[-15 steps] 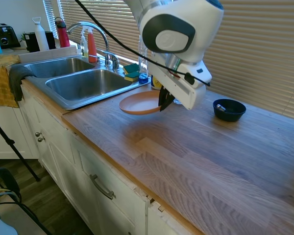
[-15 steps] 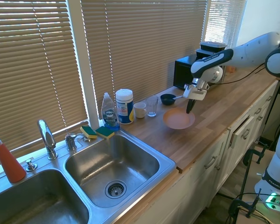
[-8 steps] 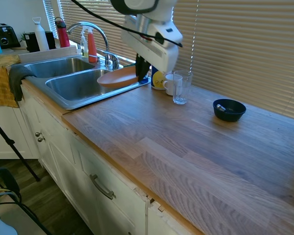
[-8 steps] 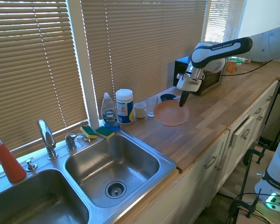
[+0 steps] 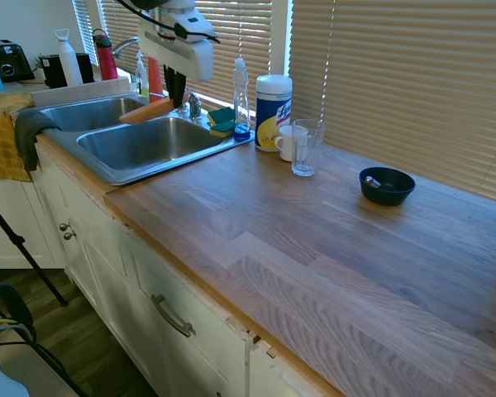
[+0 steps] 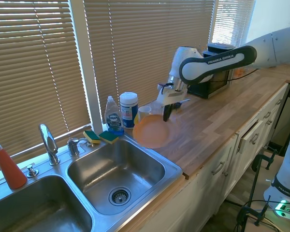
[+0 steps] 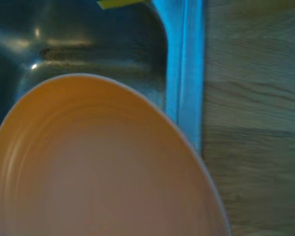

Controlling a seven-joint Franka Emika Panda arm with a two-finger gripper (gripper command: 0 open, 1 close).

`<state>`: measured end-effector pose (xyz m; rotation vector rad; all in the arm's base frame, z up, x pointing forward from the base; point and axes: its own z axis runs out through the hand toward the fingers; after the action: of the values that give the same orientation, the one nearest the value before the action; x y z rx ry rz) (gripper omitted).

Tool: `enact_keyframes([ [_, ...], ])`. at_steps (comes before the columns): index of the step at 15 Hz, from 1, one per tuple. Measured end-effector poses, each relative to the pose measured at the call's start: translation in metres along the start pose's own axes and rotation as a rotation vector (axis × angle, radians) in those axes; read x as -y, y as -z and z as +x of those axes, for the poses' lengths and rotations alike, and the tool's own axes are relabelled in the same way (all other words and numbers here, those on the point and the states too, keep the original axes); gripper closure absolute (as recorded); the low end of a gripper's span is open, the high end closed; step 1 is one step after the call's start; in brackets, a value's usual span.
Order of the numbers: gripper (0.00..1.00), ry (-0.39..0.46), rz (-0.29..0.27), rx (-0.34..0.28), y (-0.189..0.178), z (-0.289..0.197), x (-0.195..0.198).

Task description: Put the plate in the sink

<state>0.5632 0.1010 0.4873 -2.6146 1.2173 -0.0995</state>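
White arm [image 6: 217,58], dark-banded joints

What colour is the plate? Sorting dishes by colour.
Salmon-orange plate, plain; clearest in the wrist view.

The sink [image 6: 135,157] was brushed stainless steel, its basin walls giving soft, dull reflections, while the curved faucet [image 6: 48,141] looked like polished chrome with brighter glints. The plate [image 6: 152,131] had a smooth, matt salmon-orange surface — faint concentric ridges showed on it in the wrist view, though whether plastic or ceramic could not be told. The table [image 5: 331,248] was wood in butcher-block strips, its grain plain and its finish a low satin sheen. The small dark blue bowl [image 5: 387,184] shone glossy. The tumbler [image 5: 306,149] was clear glass. The dish-soap bottle [image 6: 113,116] was transparent plastic — the sponges [image 6: 100,137] beside it looked rough.
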Motion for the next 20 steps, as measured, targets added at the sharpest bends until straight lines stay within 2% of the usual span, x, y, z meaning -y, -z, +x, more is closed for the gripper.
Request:
enact_keyframes([
  [3, 1.0, 0.039, -0.043, -0.042, -0.036, -0.027, 0.058],
  [6, 1.0, 0.057, -0.1, -0.056, -0.093, -0.039, 0.092],
  [14, 1.0, 0.071, -0.228, -0.115, -0.221, -0.078, 0.13],
  [15, 0.0, 0.067, -0.245, -0.114, -0.235, -0.079, 0.131],
  [17, 0.0, 0.059, -0.264, -0.115, -0.255, -0.077, 0.133],
  [20, 0.0, 0.053, -0.274, -0.117, -0.259, -0.075, 0.138],
])
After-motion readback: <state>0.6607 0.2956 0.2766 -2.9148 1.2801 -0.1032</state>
